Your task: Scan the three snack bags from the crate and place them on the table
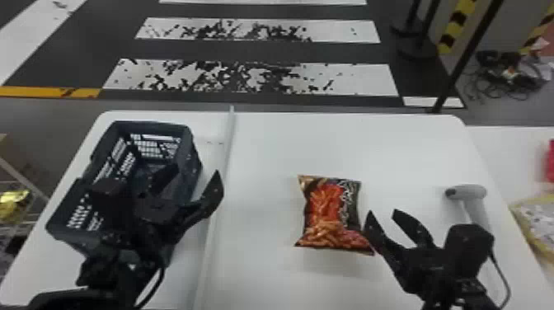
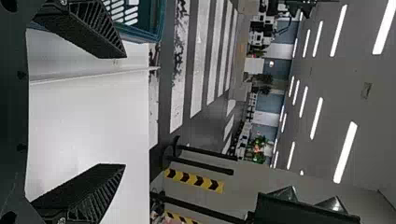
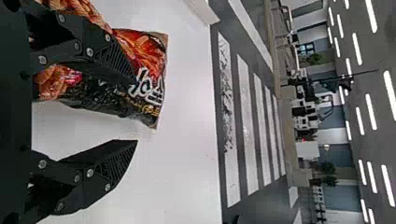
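Jaws stand apart and empty on the left gripper and right gripper. On the desk, the crate hides much of its inside, so what remains is unclear. One snack bag is out; scanning can't be confirmed. It lies just beside the right jaws, toward the robot's left, not between them

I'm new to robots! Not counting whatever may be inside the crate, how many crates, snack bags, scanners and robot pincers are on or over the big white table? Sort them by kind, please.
Crate: 1
Snack bag: 1
Scanner: 1
Pincers: 2 (left pincer, right pincer)
Total: 5
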You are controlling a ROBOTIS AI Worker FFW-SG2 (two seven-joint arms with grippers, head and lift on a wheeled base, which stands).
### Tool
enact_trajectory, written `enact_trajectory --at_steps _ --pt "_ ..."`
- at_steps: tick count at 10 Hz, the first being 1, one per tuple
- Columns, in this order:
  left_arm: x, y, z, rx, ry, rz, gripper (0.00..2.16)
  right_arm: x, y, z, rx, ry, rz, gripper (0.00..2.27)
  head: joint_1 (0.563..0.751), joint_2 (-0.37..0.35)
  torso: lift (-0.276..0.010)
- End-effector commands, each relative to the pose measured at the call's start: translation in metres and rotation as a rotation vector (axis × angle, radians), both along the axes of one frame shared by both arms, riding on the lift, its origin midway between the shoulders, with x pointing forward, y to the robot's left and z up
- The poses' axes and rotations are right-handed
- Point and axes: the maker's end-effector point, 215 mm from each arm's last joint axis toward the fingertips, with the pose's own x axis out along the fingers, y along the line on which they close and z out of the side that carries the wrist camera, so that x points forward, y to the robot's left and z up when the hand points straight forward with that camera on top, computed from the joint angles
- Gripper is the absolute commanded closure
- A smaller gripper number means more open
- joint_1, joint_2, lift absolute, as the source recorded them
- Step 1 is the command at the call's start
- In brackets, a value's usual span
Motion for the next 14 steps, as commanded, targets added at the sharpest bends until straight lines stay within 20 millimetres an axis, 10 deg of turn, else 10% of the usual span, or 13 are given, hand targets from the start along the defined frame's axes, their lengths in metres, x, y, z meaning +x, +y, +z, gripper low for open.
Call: enact_trajectory --at_steps 1,8,14 --pt "-0.002 0.0 -0.005 -0.003 0.01 0.001 0.04 -0.013 -0.003 -0.015 0.083 0.108 0.002 0.06 0.695 0.014 -0.062" --pt "-0.007 -0.002 -0.018 -0.006 0.036 -0.003 0.04 -0.045 0.01 -0.047 0.651 0.419 0.07 0.08 0.695 0.019 -0.062" --pt "-0.011 -0.006 -0.023 -0.01 0.046 -0.013 0.06 -0.02 0.03 -0.056 0.732 0.467 0.105 0.09 0.695 0.043 -0.062"
